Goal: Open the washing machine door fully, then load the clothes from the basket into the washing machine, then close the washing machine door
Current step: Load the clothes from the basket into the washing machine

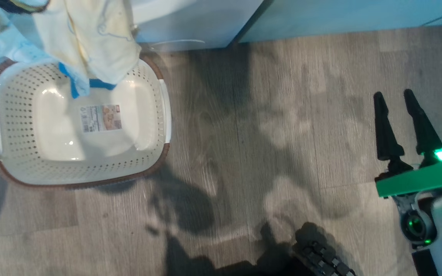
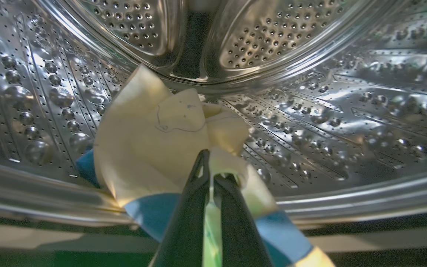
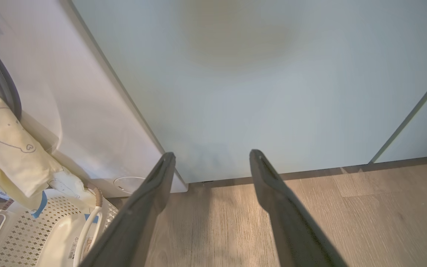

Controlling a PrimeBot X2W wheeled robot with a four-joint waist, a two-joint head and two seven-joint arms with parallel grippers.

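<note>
My left gripper (image 2: 210, 160) is shut on the clothes (image 2: 154, 141), pale yellow fabric with blue patches, just inside the mouth of the washing machine's steel drum (image 2: 328, 122). In the head view the clothes (image 1: 90, 38) hang from the top edge down over the basket (image 1: 150, 115), whose bottom is bare but for its label sticker (image 1: 101, 118). Part of the fabric drapes out of the grey-rimmed mouth in the right wrist view, clothes (image 3: 6, 148) above the basket (image 3: 24, 230). My right gripper (image 1: 393, 95) stands open over the floor, far right of the basket, holding nothing. The washing machine door is out of view.
The white washing machine (image 1: 190, 23) stands behind the basket, with pale green cabinets (image 1: 340, 15) to its right. My right gripper (image 3: 212, 155) points at a cabinet front (image 3: 254, 92). Wood-look floor (image 1: 263, 134) spreads between basket and right arm. The robot's dark base (image 1: 320, 257) shows at the bottom.
</note>
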